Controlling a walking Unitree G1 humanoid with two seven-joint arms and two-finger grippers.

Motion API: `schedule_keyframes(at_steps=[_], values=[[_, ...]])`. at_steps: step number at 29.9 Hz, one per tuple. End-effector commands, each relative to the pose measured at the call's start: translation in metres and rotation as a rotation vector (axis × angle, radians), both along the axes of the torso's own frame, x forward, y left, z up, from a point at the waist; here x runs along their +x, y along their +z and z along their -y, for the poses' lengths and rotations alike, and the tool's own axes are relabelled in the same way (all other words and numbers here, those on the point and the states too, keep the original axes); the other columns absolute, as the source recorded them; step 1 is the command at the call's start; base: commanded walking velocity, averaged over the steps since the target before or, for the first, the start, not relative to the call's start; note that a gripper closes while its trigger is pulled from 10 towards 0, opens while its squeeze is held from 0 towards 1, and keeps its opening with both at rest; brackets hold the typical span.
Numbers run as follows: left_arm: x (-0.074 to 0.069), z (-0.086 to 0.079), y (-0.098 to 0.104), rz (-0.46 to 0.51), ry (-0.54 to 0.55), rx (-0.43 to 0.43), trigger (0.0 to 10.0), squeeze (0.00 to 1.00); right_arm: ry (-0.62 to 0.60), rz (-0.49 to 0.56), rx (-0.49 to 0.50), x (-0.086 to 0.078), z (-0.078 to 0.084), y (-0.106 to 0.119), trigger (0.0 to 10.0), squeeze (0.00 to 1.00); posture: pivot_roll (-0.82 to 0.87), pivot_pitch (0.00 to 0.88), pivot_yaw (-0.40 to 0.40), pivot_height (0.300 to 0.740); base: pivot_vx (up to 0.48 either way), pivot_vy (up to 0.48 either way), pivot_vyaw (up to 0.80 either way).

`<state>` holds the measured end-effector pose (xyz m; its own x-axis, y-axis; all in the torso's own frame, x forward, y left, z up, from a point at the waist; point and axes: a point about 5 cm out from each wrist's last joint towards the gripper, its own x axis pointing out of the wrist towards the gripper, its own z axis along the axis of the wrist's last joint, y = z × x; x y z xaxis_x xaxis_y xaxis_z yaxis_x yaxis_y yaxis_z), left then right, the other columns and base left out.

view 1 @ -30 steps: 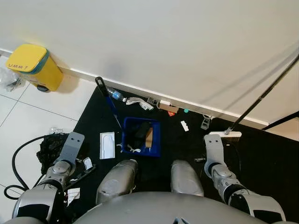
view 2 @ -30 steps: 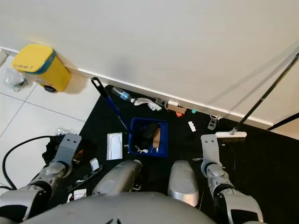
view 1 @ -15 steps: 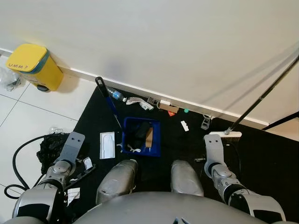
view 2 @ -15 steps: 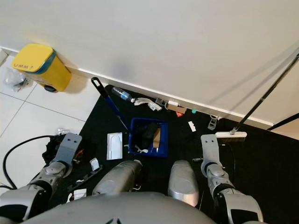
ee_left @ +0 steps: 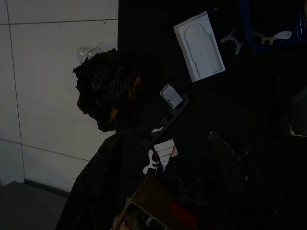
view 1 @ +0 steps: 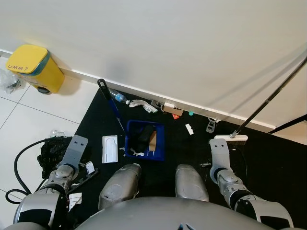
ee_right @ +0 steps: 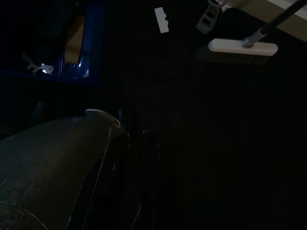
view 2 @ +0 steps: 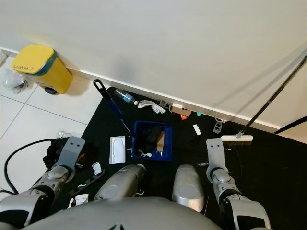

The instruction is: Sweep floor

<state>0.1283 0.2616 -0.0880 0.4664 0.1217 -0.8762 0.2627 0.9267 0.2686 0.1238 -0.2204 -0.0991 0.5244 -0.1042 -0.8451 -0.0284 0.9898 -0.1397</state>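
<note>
While both arms are lowered at the robot's sides, the scene is set out view by view.

Left eye view: a black mat (view 1: 268,163) is laid against the white wall, beside pale floor tiles (view 1: 33,120).
Broom: the broom (view 1: 266,103) is leaned on the wall at the right, its white head (view 1: 231,137) resting on the mat just ahead of the right arm.
Dustpan: a blue dustpan (view 1: 145,140) holding scraps is set on the mat in front of the knees, its handle (view 1: 110,102) angled towards the wall.
Litter: a plastic bottle (view 1: 118,96), a white tray (view 1: 110,148) and small scraps are scattered along the baseboard and mat.
Bin: a yellow bin (view 1: 32,68) is stood at the far left by the wall.

Right eye view: the same layout is seen; a black crumpled bag (view 2: 53,149) is lain on the tiles by the left arm, from which a black cable is looped.

Left wrist view: the bag, the white tray and paper scraps are made out in dim light.
Left claw: its state cannot be told.

Right wrist view: the broom head and a white scrap (ee_right: 161,20) are seen across the dark mat, the dustpan off to one side.
Right claw: its state cannot be told.
</note>
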Motion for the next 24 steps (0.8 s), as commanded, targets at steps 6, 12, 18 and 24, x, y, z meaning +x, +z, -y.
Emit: schedule_keyframes(at_steps=[6,12,18,24], values=[[0.0019,0.0042,-0.0009,0.000,-0.001,-0.003,10.0,0.00,0.010,-0.003,0.001,-0.0020,-0.0022,-0.0009,10.0,0.00,0.05,0.000,-0.002,0.740,0.000,0.000,0.00],[0.0021,0.0048,-0.0010,0.000,-0.003,-0.004,10.0,0.00,0.008,-0.001,0.002,-0.0027,-0.0012,-0.0008,10.0,0.00,0.05,0.000,-0.002,0.740,0.000,0.000,0.00],[0.0021,0.0049,-0.0010,-0.001,-0.004,-0.004,10.0,0.00,0.008,0.000,0.002,-0.0031,-0.0003,-0.0007,10.0,0.00,0.05,0.000,-0.003,0.740,0.000,0.000,0.00],[0.0023,0.0048,-0.0010,-0.001,-0.003,-0.004,10.0,0.00,0.009,0.005,0.002,-0.0013,-0.0003,-0.0001,10.0,0.00,0.05,0.000,-0.002,0.740,0.000,0.000,0.00]])
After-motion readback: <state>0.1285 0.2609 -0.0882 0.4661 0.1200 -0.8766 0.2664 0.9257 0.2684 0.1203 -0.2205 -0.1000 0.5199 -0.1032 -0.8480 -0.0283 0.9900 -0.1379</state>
